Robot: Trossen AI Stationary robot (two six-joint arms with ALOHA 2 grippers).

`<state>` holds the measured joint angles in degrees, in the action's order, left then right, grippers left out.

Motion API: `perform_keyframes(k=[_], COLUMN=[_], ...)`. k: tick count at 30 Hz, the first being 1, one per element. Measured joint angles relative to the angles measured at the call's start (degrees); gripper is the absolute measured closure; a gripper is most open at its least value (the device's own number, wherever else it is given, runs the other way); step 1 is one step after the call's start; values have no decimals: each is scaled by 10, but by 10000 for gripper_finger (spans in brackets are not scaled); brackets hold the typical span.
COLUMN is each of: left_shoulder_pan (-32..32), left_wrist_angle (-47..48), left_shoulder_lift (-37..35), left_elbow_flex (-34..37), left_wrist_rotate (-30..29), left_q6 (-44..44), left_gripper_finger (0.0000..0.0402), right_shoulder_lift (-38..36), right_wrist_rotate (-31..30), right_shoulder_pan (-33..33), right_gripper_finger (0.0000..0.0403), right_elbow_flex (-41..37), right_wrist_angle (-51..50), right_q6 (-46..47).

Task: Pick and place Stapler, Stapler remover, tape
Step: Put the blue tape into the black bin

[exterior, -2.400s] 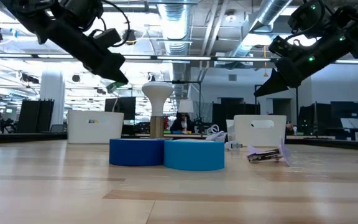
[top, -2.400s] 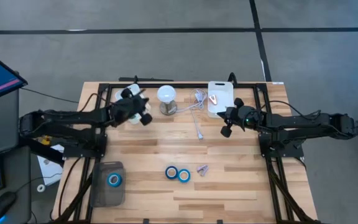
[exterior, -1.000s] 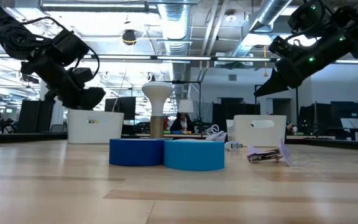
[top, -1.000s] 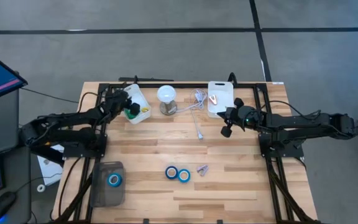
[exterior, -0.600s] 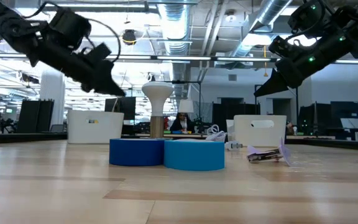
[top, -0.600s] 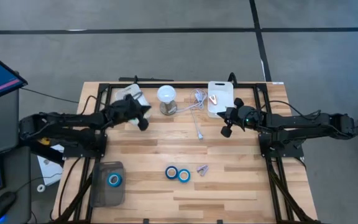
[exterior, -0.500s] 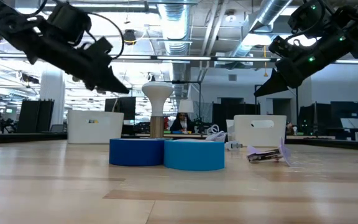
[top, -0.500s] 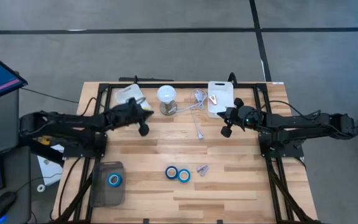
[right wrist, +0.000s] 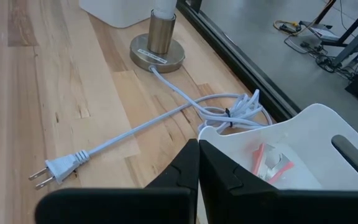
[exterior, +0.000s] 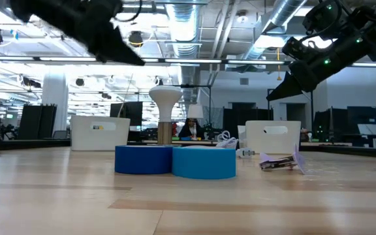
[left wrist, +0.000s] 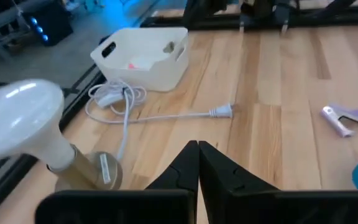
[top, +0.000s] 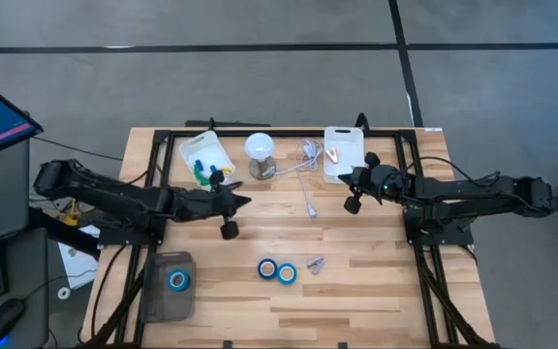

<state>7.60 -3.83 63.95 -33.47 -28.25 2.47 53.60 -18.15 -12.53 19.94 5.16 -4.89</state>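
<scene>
Two blue tape rolls [top: 267,269] [top: 287,273] lie flat side by side near the table's middle front, and a third [top: 177,280] rests in a grey tray [top: 159,302]. The purple stapler remover [top: 315,264] lies on the wood just right of the pair. A green and blue thing [top: 201,173] sits in the far-left white bin [top: 204,147]; I cannot tell if it is the stapler. My left gripper [top: 246,201] hangs shut and holds nothing, above bare wood near the lamp. My right gripper [top: 349,178] hangs shut beside the right white bin.
A white lamp [top: 261,150] stands at the far middle; its cable and plug [top: 310,206] trail across the wood. A white bin [top: 342,153] with an orange thing in it stands at the far right. Black frame rails run along the table's sides.
My left gripper has left the far-left white bin, swung toward the table's middle and near side, and risen. It holds nothing. The tape rolls and the stapler remover have not moved.
</scene>
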Motion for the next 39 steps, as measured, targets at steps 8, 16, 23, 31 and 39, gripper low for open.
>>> perform_keyframes(k=[8,16,23,31,39], left_shoulder_pan=[-1,12,54,111,103], left_wrist_angle=[256,423,440,422,309], left_shoulder_lift=[155,303,342,346,348], left_elbow_flex=[-177,-340,-379,-379,-350], left_wrist_rotate=[29,177,217,221,211], left_q6=[116,202,144,118,191], left_gripper_finger=[400,400,400,392,330], right_shoulder_lift=[0,0,0,0,0], right_wrist_rotate=[0,-2,-2,-1,-1], right_shoulder_pan=[0,0,0,0,0], right_gripper_finger=[403,403,403,403,403], right_elbow_flex=[0,0,0,0,0], right_wrist_angle=[-3,-5,-5,-5,-5], right_q6=[0,-1,0,3,4])
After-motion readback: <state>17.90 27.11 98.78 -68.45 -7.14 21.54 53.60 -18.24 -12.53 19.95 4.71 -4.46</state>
